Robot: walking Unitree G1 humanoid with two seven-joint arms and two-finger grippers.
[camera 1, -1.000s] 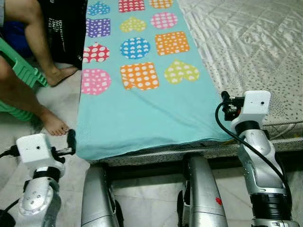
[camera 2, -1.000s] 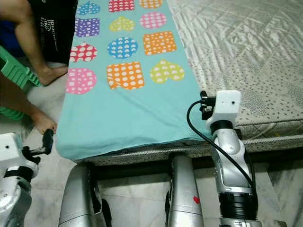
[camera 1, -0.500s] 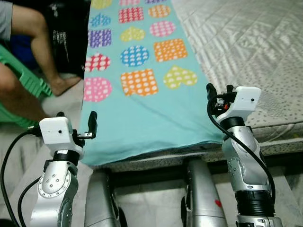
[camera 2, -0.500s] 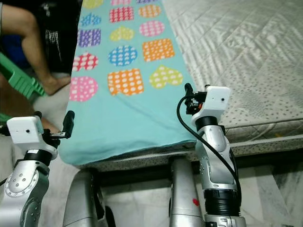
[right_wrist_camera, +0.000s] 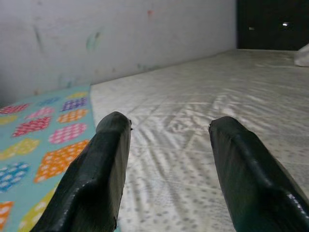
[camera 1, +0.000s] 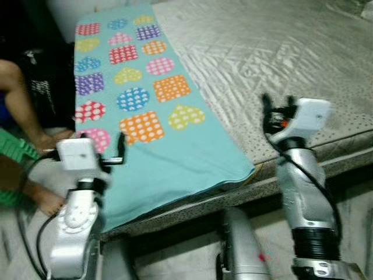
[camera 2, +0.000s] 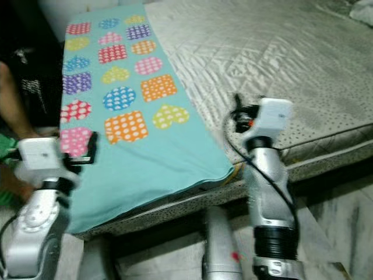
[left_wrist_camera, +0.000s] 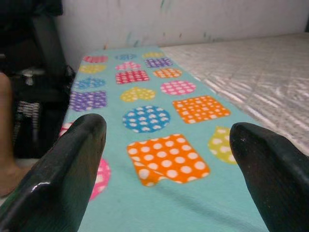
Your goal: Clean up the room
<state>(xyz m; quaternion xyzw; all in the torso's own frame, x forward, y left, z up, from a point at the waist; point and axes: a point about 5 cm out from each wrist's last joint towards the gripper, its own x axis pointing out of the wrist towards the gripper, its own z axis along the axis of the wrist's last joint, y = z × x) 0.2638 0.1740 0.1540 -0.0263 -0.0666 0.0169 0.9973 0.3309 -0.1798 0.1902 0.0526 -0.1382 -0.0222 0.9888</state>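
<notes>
A teal blanket (camera 1: 157, 146) printed with dotted hearts and squares lies along the left side of the bed. The rest of the bed is a grey quilted mattress (camera 1: 280, 52). My left gripper (left_wrist_camera: 169, 129) is open and empty, held well above the blanket's near left edge, with one black finger (camera 1: 121, 147) showing beside the wrist camera. My right gripper (camera 1: 277, 105) is open and empty too. It hovers over the mattress near the front edge, to the right of the blanket's corner (camera 1: 247, 172).
A person's leg (camera 1: 17, 87) and foot (camera 1: 48, 201) are on the floor left of the bed, by a green plastic chair (camera 1: 11, 154) and dark fabric (camera 1: 44, 87). A white thing (camera 2: 364, 13) lies at the bed's far right. A white wall (right_wrist_camera: 120, 34) stands behind.
The view has tilted up and turned, so more of the bed shows. Both arms have risen; the left gripper went from beside the bed to over the blanket's edge.
</notes>
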